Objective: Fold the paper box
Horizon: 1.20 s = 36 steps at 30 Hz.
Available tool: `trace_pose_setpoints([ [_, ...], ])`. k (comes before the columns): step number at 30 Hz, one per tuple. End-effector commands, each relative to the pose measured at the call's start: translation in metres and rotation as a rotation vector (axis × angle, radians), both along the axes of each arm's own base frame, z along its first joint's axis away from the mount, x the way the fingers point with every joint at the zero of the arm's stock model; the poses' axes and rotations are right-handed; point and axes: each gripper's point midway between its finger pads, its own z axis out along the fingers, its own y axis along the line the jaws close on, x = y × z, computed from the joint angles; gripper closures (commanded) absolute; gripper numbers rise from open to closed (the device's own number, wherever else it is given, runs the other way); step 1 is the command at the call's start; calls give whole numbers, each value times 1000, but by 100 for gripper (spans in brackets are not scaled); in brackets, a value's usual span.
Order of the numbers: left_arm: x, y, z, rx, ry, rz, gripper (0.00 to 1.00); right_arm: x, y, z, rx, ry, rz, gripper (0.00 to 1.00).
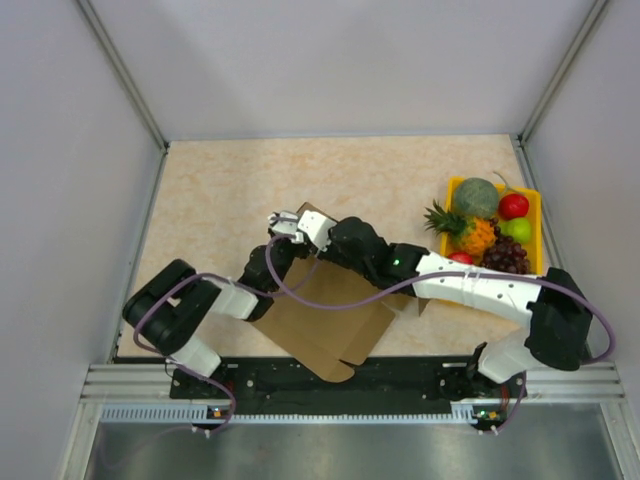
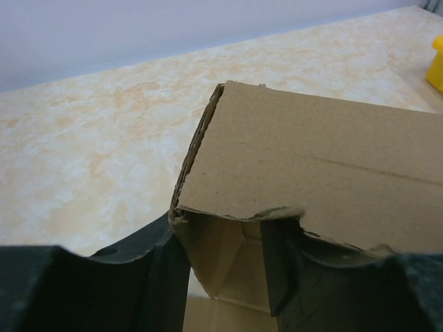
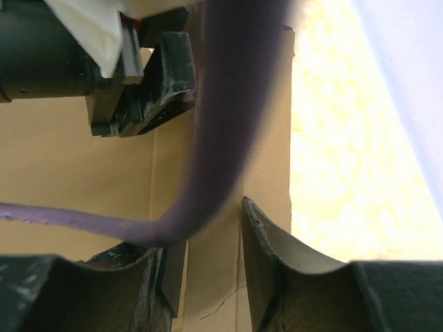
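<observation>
Paper box lying half folded under both claws, wall standing ahead of left claw | left claw sitting part open, squeezing nothing | right claw straddling a flap, grip cannot tell | step: raising walls | next: needing a slow inward push

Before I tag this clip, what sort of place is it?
Most likely a lab robot test cell: a beige tabletop boxed in by plain white panels, two arms bolted to a metal rail, and staged props, a yellow tray of fruit and the paper box.
</observation>
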Motion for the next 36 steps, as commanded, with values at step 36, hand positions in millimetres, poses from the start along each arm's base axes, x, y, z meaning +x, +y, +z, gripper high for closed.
trace_pose_setpoints([
  [36,-9,-2,126,-283,351,-239,33,3,-33,53,587,476,-217,49],
])
